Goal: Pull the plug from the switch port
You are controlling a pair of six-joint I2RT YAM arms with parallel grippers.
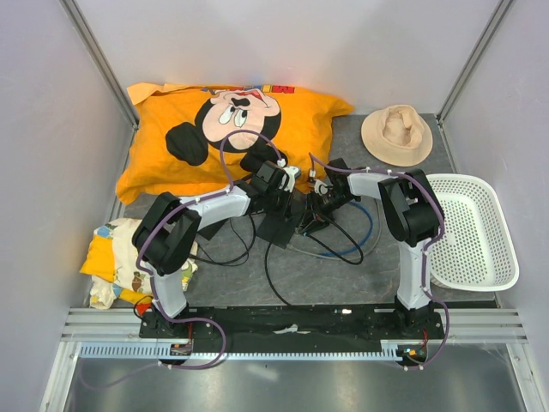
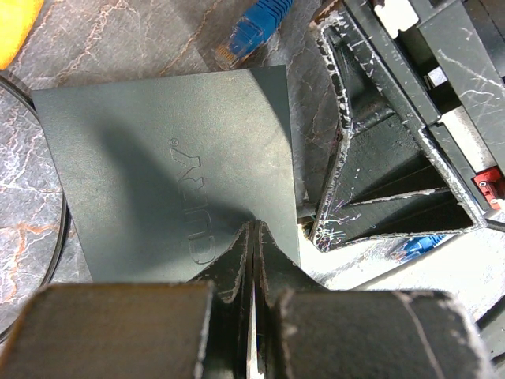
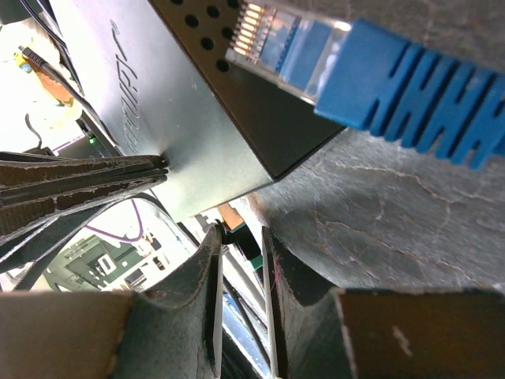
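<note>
Blue plug [image 3: 355, 71] lies clear of the switch [image 3: 170, 126], upper frame. Left gripper [image 2: 252, 229] jaws pressed together atop it; right gripper [image 3: 241, 234] jaws almost closed. Likely only withdrawing remains.

Matt, smooth dark casing on the switch [image 2: 158, 174]; clear glossy plastic plug [image 3: 276, 51], ribbed blue boot; marbled grey table [image 2: 142, 39].

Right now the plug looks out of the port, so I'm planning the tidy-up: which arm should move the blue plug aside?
Right. The blue plug lies free over the mat, just ahead of the right gripper. The left gripper is shut with its tips on the switch, apparently steadying it.
</note>
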